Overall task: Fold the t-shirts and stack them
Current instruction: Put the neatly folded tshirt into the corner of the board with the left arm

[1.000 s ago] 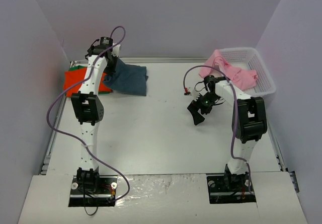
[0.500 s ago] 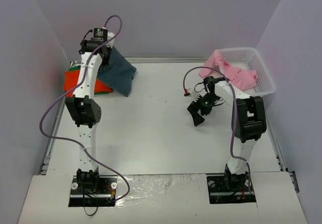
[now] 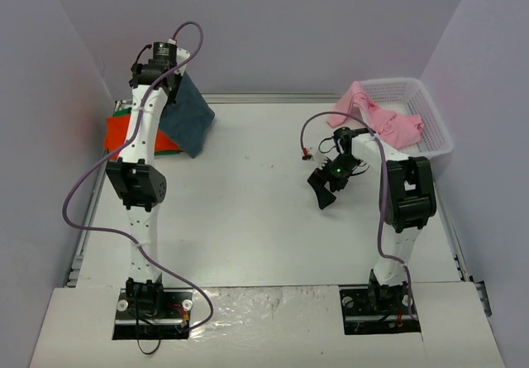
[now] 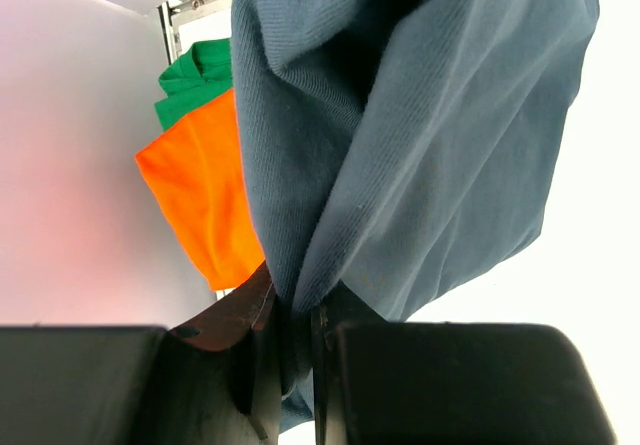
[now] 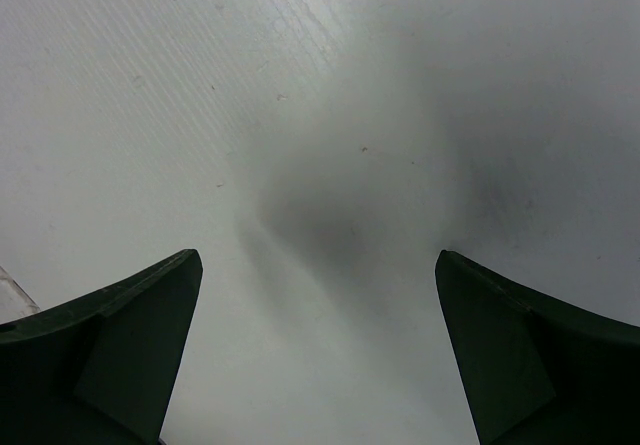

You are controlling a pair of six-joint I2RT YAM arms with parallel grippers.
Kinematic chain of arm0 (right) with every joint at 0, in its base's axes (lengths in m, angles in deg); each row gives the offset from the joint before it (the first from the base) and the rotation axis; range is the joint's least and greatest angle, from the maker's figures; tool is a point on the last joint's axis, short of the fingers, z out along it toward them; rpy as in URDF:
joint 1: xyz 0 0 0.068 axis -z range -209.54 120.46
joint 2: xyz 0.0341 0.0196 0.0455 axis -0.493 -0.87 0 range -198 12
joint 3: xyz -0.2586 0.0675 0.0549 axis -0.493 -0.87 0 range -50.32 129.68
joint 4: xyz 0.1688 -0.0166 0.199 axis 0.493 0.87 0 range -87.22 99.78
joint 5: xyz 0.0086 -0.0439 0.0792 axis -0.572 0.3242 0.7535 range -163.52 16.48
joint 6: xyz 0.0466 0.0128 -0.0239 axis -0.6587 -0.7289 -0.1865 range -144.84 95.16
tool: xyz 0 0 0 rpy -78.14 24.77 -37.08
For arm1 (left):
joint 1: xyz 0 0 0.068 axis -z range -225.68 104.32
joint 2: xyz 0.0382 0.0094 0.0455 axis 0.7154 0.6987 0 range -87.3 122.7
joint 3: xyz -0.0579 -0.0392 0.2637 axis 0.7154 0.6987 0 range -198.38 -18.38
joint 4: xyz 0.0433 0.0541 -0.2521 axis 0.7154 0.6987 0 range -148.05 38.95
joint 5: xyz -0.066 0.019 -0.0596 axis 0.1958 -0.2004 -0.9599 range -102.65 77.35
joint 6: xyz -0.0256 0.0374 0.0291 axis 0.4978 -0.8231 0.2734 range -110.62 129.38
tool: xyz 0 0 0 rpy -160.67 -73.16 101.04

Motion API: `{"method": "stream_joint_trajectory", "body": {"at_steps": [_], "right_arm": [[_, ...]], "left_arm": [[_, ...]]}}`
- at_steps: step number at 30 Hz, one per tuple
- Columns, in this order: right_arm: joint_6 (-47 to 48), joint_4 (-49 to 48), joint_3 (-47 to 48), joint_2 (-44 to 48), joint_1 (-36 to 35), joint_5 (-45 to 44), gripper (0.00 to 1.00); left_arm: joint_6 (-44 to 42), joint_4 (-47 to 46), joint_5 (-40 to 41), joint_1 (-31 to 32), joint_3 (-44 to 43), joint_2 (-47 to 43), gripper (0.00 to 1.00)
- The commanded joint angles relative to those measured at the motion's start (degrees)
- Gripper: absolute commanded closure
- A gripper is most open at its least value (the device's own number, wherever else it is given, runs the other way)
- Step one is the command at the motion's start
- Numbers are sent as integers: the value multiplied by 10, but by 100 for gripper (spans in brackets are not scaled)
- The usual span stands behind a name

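While the left gripper (image 4: 292, 337) pinches the slate-blue t-shirt (image 4: 420, 135) aloft, the right gripper (image 5: 315, 265) hangs spread wide

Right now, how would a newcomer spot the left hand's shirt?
Go to the white table's far left corner. There the dark slate-blue cloth t-shirt dangles from the left hand; the orange-red shirt and green shirt beside it lie flat.

basket (image 3: 436, 124): white plastic lattice, sat upright at the table's far right corner, along the right edge.
table (image 3: 248, 211): white, flat; faint specks and a soft shadow in the right wrist view (image 5: 320, 115).
walls (image 3: 314, 29): pale lavender, closed off the far, left and right sides.
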Motion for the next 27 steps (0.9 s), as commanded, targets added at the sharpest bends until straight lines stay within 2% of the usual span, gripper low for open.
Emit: {"method": "stream_joint_trajectory", "body": {"at_steps": [1,10,27], "right_arm": [[7,23,-8,-10,-3,-5,0],[7,23,-10,-19,-3,-12,0],[2,23,-10,-39,-15,-29,0]], "left_arm": [[-24,-19,34,15,-34,-44,98],[-42,-36,75,27,-43,-37,97],[-28,-47,87,14,-55,-41,98]]}}
